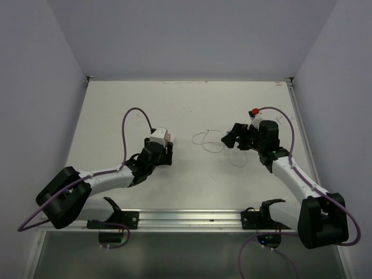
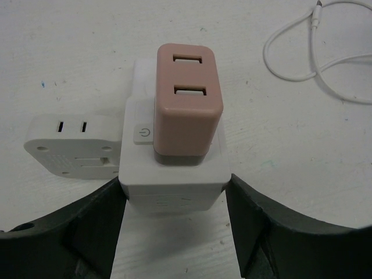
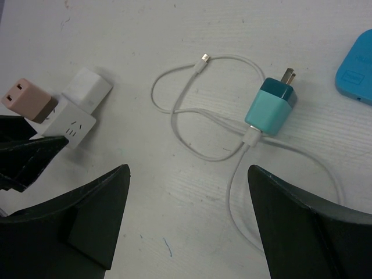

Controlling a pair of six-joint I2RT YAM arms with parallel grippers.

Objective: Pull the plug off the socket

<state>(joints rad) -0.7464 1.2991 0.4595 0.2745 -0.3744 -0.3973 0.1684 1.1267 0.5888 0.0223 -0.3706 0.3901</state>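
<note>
left wrist: plug (image 2: 188, 99) seated in socket (image 2: 174, 174) | right wrist: teal charger (image 3: 270, 107)

Robotics lab test cell indicated: white tabletop (image 1: 192, 104) enclosed by plain pale walls (image 1: 192, 35); left arm (image 1: 104, 177), right arm (image 1: 293, 174) bolted at aluminium rail (image 1: 192, 218); purple cables (image 1: 131, 116) left exposed.

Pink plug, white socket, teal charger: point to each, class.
pink plug (image 2: 187, 75), left wrist view, top face between its slots
white socket (image 2: 171, 177), left wrist view, near top edge
teal charger (image 3: 270, 107), right wrist view, body
</note>
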